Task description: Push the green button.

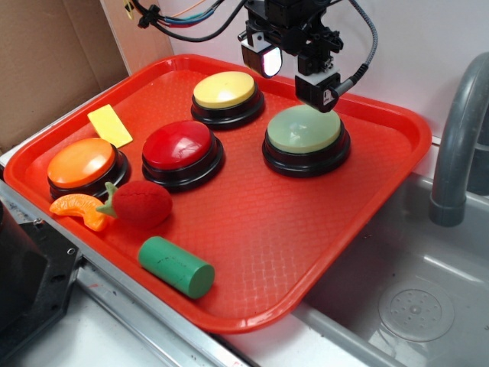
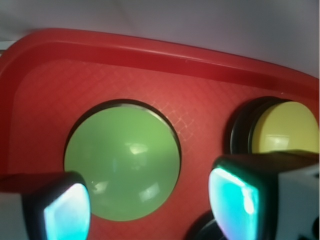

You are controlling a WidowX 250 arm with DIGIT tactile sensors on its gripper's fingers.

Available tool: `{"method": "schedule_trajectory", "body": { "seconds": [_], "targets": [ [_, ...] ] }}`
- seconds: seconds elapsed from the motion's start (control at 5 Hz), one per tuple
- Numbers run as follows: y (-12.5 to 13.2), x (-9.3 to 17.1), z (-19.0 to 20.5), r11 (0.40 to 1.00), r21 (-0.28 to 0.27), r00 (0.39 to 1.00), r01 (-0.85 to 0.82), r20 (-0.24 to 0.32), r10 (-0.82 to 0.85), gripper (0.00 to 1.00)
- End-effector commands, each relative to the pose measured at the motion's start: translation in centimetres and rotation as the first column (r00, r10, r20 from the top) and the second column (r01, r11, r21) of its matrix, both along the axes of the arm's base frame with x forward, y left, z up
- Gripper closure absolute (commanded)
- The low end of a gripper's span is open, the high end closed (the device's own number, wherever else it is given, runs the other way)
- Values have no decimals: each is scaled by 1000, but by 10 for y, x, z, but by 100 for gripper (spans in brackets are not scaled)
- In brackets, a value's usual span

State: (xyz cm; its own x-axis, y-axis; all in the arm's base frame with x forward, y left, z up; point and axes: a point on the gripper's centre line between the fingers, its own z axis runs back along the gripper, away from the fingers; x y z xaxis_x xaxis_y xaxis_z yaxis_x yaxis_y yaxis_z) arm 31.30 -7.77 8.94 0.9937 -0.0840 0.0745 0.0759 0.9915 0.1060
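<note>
- The green button (image 1: pixel 303 130) sits on the red tray (image 1: pixel 328 222) near its back right corner, just right of the yellow button (image 1: pixel 224 90) and behind and to the right of the red button (image 1: pixel 176 143).
- The gripper (image 2: pixel 150 200) hangs over the back part of the green dome; in the wrist view its two fingers (image 2: pixel 65 210) stand apart with nothing between them, so it is open and empty. It does not touch the dome yet.
- Handling, as I judge it: a hard, smooth plastic dome on a stiff black base, probably light enough to skid on the tray if pushed from the side.
- It wants no grasp; press straight down on the crown, at the centre, where a fingertip is least likely to slide off the glossy curve.
- No brand, label or writing can be read on the button, tray or gripper.
</note>
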Motion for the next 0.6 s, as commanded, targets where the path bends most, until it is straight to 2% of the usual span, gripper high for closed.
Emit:
{"method": "schedule_trajectory", "body": {
  "seconds": [0.0, 0.2, 0.4],
  "targets": [
    [1, 1, -12, 998, -58, 1000, -21, 16, 22, 0],
    [3, -5, -26, 997, -71, 999, -38, -24, 36, 0],
    [2, -8, -33, 998, -34, 998, -47, -45, 46, 0]
  ]
}}
